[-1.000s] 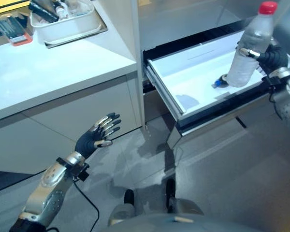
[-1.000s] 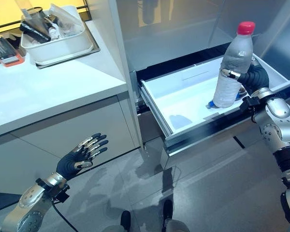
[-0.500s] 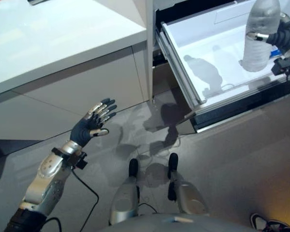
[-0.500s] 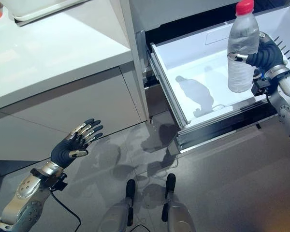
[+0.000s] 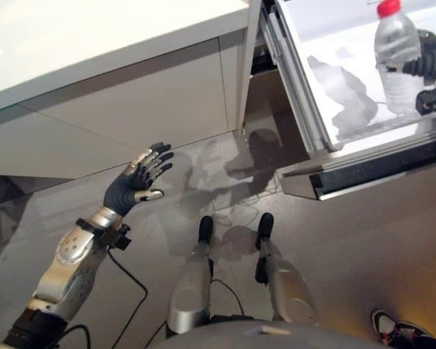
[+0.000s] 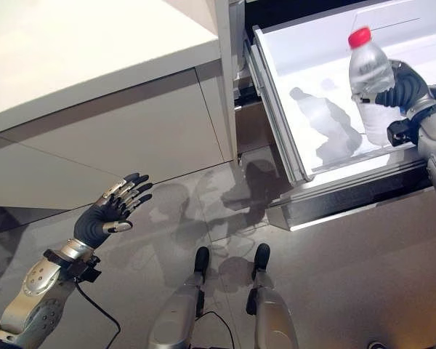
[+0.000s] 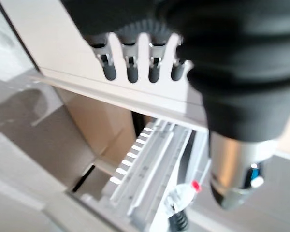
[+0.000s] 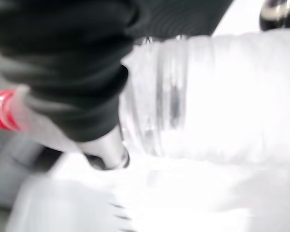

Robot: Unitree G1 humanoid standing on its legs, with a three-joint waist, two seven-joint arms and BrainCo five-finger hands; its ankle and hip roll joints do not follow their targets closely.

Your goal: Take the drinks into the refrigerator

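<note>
Right hand [image 6: 401, 86] fingers wrapped round water bottle [image 6: 371, 86], red cap up, held tilted over front part of open refrigerator drawer [image 6: 291, 58].

Left hand [image 5: 134, 186] fingers spread, empty, over floor well clear of drawer.

Risk: bottle tips on release, or strikes drawer front wall if lowered short.

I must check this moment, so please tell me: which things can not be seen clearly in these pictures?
- Bottle base: right eye view, behind the right hand; touching the drawer floor or not is unclear.
- Drawer's far end: both eye views, cut by the top edge.
- Bottle: right wrist view, blurred.
- Left hand: idle over the floor.
</note>
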